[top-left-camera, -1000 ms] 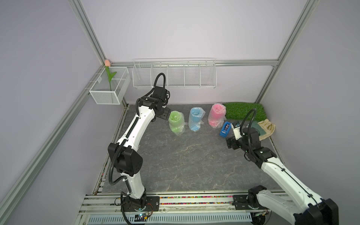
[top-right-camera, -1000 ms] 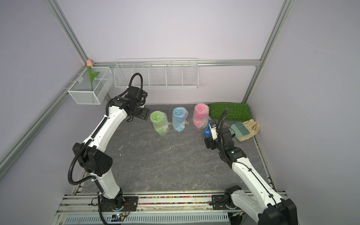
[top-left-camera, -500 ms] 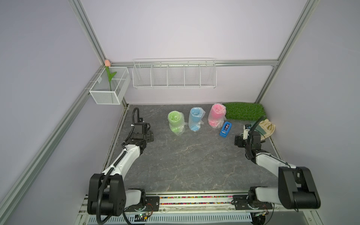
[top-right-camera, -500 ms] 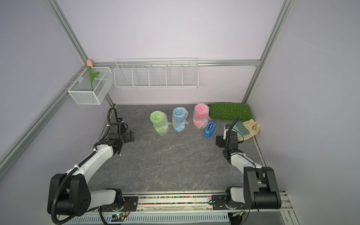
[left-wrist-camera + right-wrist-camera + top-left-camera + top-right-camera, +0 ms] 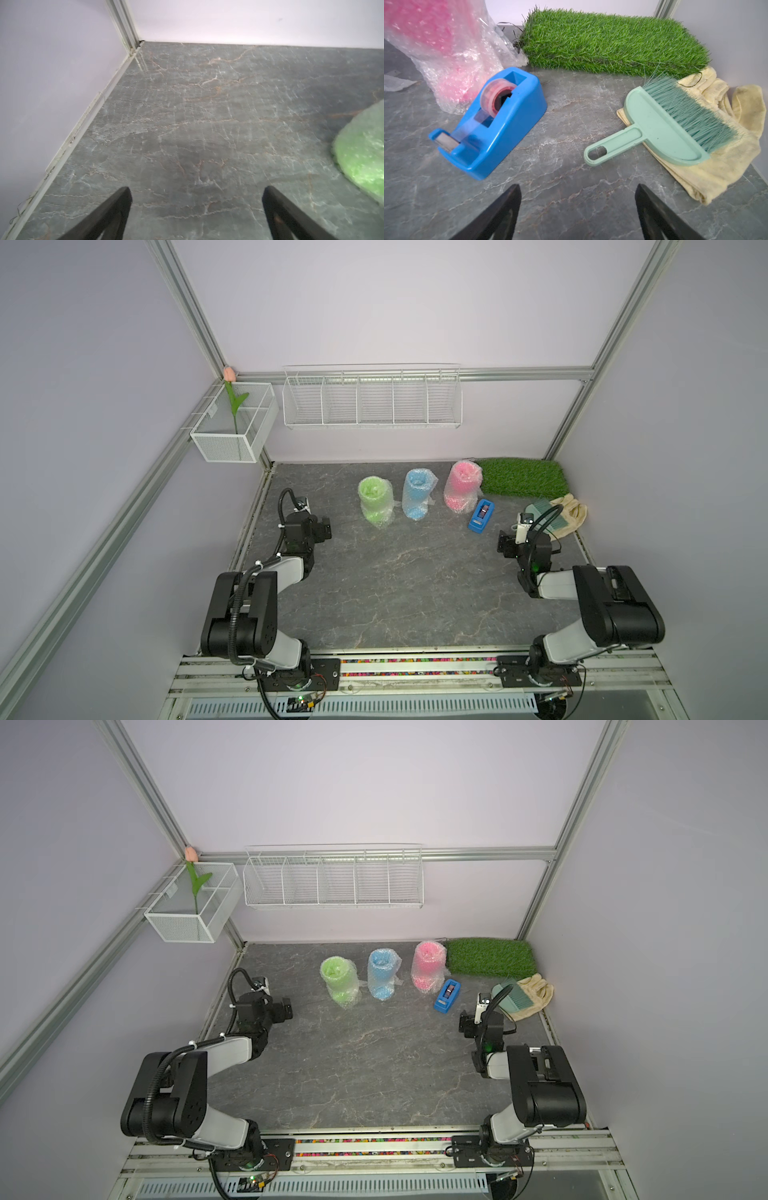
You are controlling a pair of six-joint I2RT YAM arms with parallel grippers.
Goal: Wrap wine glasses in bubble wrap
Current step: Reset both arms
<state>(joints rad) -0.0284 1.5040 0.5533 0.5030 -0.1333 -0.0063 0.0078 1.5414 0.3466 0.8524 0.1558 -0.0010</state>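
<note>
Three wine glasses stand in a row at the back of the table, each rolled in bubble wrap: green (image 5: pixel 375 501), blue (image 5: pixel 417 493) and pink (image 5: pixel 461 485). My left gripper (image 5: pixel 322 528) sits low by the left wall, well short of the green one, which shows at the edge of the left wrist view (image 5: pixel 361 149). Its jaws (image 5: pixel 196 188) are open over bare table. My right gripper (image 5: pixel 505 543) rests low at the right side, open (image 5: pixel 577 185) and empty. The wrapped pink glass (image 5: pixel 446 41) is ahead of it.
A blue tape dispenser (image 5: pixel 492 122) lies in front of the pink glass. A teal hand brush (image 5: pixel 664 124) rests on a yellow cloth (image 5: pixel 726 155) by the right wall. A green grass mat (image 5: pixel 521 477) fills the back right corner. A wire rack (image 5: pixel 372 398) and mesh basket (image 5: pixel 232 423) hang on the walls.
Both arms have pulled back from the row of glasses and folded down low toward the front. The left gripper left the green glass; the right one drew away from the tape dispenser.
</note>
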